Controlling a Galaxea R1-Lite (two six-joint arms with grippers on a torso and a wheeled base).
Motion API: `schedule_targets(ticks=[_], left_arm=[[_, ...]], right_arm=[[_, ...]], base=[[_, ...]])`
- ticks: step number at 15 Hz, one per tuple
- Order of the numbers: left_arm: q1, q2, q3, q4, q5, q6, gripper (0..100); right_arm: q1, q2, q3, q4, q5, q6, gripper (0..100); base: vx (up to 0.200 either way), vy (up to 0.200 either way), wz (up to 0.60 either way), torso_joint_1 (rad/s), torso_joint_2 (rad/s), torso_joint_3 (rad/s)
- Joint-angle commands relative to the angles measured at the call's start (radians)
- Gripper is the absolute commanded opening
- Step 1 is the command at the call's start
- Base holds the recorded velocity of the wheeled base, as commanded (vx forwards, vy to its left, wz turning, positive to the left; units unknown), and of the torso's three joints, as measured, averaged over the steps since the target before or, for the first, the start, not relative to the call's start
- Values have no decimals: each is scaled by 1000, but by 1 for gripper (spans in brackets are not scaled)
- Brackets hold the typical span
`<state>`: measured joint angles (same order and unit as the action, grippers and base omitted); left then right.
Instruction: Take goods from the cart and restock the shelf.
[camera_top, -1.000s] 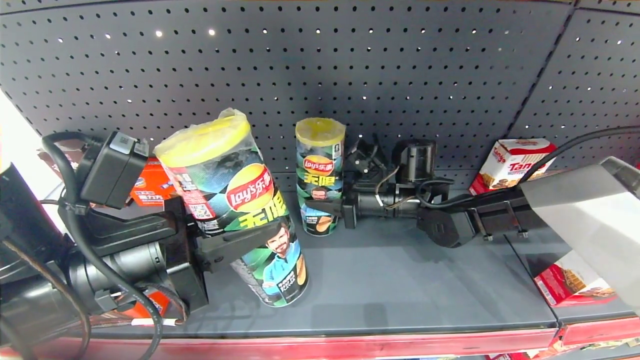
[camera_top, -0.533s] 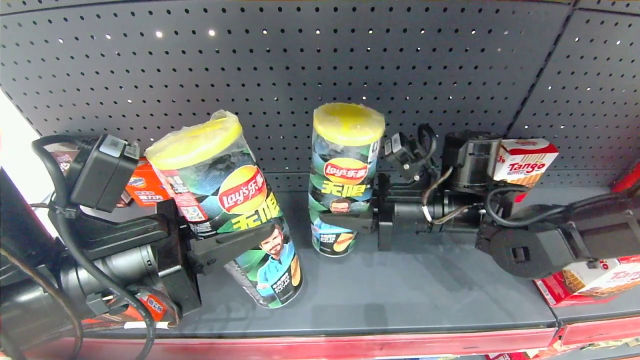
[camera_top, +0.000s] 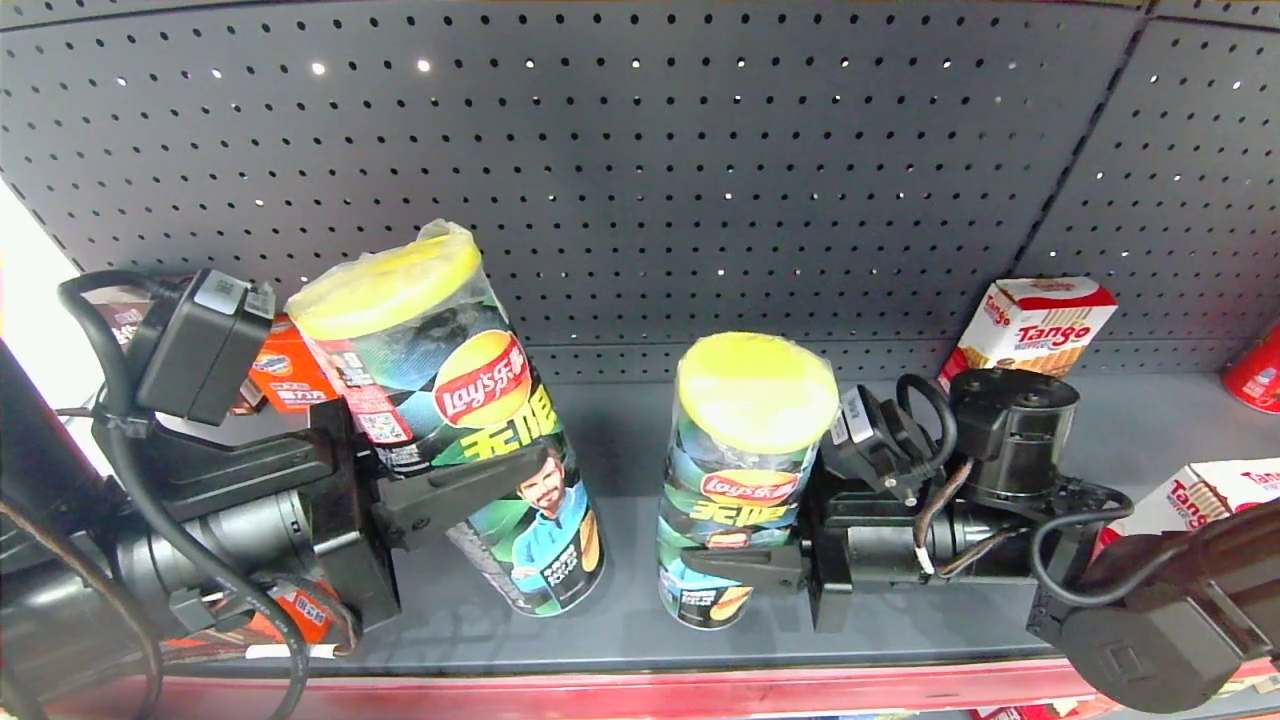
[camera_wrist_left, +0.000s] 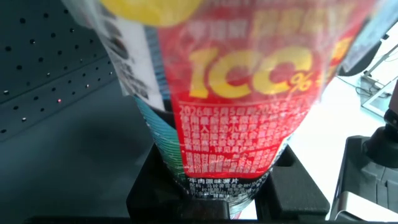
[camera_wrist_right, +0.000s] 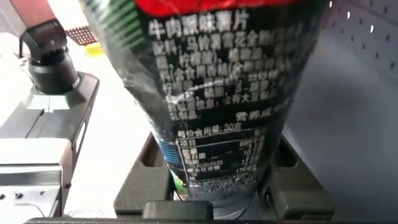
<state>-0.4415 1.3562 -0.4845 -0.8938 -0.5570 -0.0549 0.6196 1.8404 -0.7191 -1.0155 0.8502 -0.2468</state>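
The left can sits tilted over the left of the shelf, clamped about its middle by the left gripper. The right can stands nearly upright near the front edge, gripped low on its body by the right gripper (whether either base touches the shelf is unclear). A wafer box leans against the pegboard at the back right.

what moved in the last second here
The right gripper, shut on its upright yellow-lidded chip can, drew it from the back of the grey metal shelf toward its front edge. The left gripper and its tilted yellow-lidded chip can stayed put.
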Motion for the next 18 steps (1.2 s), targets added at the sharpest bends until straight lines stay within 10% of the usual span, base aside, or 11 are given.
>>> schedule_targets(ticks=[1,9,10,18], left_arm=[[0,-5,1,1,0,0,0],[0,-6,41,0,-1,1,0],[1,-6,41,0,-1,1,0],[0,-5,29,-2,-4,1,0]], right_arm=[[-11,28,9,0,7,0,0],[-29,108,-8,-37,7,0,0],[-31,108,-8,-37,6,-2,100],[-113,-105,79,-26,4,-2,100]], base=[[0,0,0,0,0,0],[0,0,0,0,0,0],[0,0,0,0,0,0],[0,0,0,0,0,0]])
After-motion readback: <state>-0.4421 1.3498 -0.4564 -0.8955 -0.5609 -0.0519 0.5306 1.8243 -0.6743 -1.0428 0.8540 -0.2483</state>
